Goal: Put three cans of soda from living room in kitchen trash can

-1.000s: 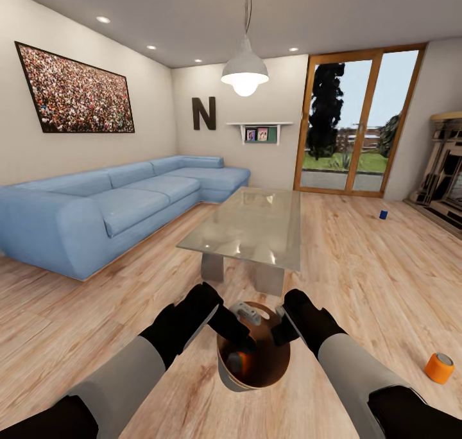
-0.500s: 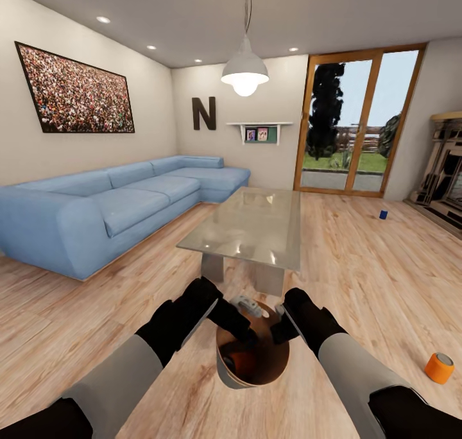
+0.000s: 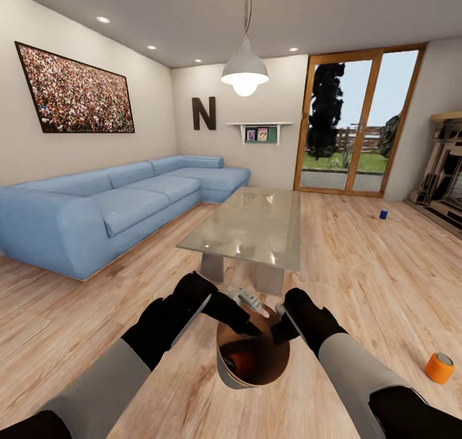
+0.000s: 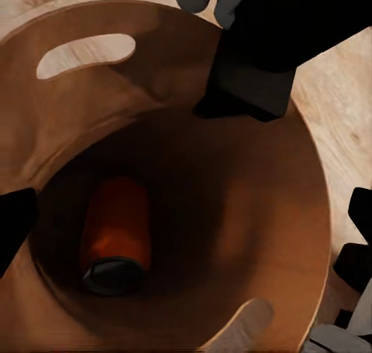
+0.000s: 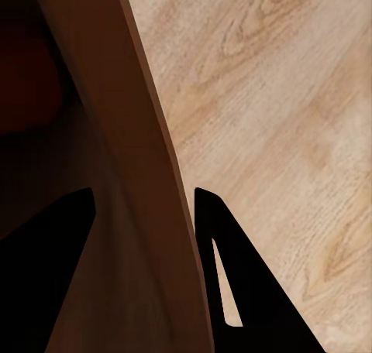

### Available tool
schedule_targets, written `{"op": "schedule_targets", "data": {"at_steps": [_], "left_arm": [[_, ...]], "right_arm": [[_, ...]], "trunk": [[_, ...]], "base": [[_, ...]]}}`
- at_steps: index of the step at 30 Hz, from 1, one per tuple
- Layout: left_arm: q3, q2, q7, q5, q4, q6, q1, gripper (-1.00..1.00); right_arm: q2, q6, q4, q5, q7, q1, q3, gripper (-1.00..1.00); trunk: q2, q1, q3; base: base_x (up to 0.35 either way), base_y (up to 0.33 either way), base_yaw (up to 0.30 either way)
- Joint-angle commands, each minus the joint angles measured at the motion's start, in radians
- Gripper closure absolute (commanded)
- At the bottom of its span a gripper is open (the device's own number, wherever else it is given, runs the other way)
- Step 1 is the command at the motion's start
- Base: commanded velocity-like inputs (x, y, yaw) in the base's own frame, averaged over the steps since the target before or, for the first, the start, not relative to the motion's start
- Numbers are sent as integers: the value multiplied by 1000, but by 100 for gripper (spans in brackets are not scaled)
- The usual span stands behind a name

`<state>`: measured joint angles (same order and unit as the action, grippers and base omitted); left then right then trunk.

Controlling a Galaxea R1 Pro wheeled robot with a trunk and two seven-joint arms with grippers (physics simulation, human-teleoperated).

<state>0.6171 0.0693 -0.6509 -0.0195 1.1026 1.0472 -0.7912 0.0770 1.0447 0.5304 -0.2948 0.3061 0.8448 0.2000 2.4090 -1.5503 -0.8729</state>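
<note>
Trash can (image 3: 251, 361) pinched at its rim by my right hand (image 3: 282, 323); left hand (image 3: 247, 314) empty, fingers apart — one orange can (image 4: 116, 233) inside. Next: floor cans (image 3: 439, 367).

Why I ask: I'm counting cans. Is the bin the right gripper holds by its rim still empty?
Not empty. The left wrist view shows an orange soda can lying at the bottom of the bin. The right gripper does clamp its rim.

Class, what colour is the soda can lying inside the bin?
Orange with a dark top; the can shows best in the left wrist view, inside the bin.
</note>
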Motion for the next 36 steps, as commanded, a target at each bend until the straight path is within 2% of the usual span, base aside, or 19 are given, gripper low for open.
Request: {"op": "schedule_targets", "data": {"at_steps": [1, 4, 8, 10, 11, 12, 13, 18, 20, 21, 24, 26, 28, 29, 30, 31, 33, 35, 36], "left_arm": [[-1, -9, -14, 0, 22, 0, 7, -100], [-2, -32, -49, 2, 60, 0, 16, -100], [-4, -83, -81, 2, 100, 0, 21, -100], [-5, -115, -100, 1, 121, 0, 21, -100], [-11, -149, -128, 1, 143, 0, 22, -100], [-18, -167, -145, 1, 155, 0, 22, -100], [-47, -202, -180, 1, 176, 0, 22, -100], [-159, -273, -262, 1, 209, 0, 26, -100], [-222, -309, -310, 1, 218, 0, 41, -100], [-266, -332, -340, 1, 223, 0, 55, -100], [-347, -357, -377, 1, 229, -4, 75, -100], [-474, -373, -425, 1, 232, -48, 103, -100], [-533, -377, -450, 2, 230, -66, 116, -100], [-584, -379, -468, 3, 226, -87, 130, -100], [-607, -380, -474, 3, 224, -100, 137, -100], [-642, -380, -479, 7, 221, -133, 153, -100], [-682, -374, -428, 24, 190, -209, 196, -100], [-695, -366, -269, 38, 129, -291, 221, -100], [-697, -363, -225, 38, 111, -313, 226, -100]], "right_arm": [[0, 2, 0, 22, 4, 0, -2, 100], [0, 2, 0, 22, 4, 1, -2, 100], [0, 2, 0, 22, 4, 1, -2, 100], [0, 2, 0, 22, 4, 1, -2, 100], [-1, 2, 0, 22, 4, 1, -2, 100], [-1, 2, 0, 22, 4, 1, -2, 100], [-1, 2, 0, 22, 4, 1, -2, 100], [-6, 2, 1, 22, 4, 0, -4, 100], [-10, 2, 2, 23, 4, 0, -6, 100], [-15, 2, 2, 23, 4, 1, -8, 100], [-32, 2, 2, 23, 5, 1, -10, 100], [-58, 2, 2, 25, 6, 1, -13, 100], [-74, 2, 3, 26, 9, 0, -14, 100], [-93, 2, 3, 27, 14, 0, -15, 100], [-105, 2, 3, 28, 16, 0, -16, 100], [-130, 2, 4, 30, 20, 0, -18, 100], [-182, 2, 10, 30, 44, 0, -32, 100], [-231, 2, 18, 29, 65, -1, -58, 100], [-243, 2, 21, 28, 68, -1, -62, 100]], "trunk": [[0, 0, 0], [0, 0, 0], [0, 0, 0], [0, 0, 0], [0, 0, 0], [0, 0, 0], [0, 0, 0], [0, 0, 0], [0, 0, 0], [0, 0, 0], [0, 0, 0], [0, 0, 0], [0, 0, 0], [0, 0, 0], [0, 0, 0], [0, 0, 0], [0, 0, 0], [0, 0, 0], [0, 0, 0]], "base": [[0, 0, 0], [0, 0, 0], [0, 0, 0], [0, 0, 0], [0, 0, 0], [0, 0, 0], [0, 0, 0], [0, 0, 0], [0, 0, 0], [0, 0, 0], [0, 0, 0], [0, 0, 0], [0, 0, 0], [0, 0, 0], [0, 0, 0], [0, 0, 0], [0, 0, 0], [0, 0, 0], [0, 0, 0]]}}
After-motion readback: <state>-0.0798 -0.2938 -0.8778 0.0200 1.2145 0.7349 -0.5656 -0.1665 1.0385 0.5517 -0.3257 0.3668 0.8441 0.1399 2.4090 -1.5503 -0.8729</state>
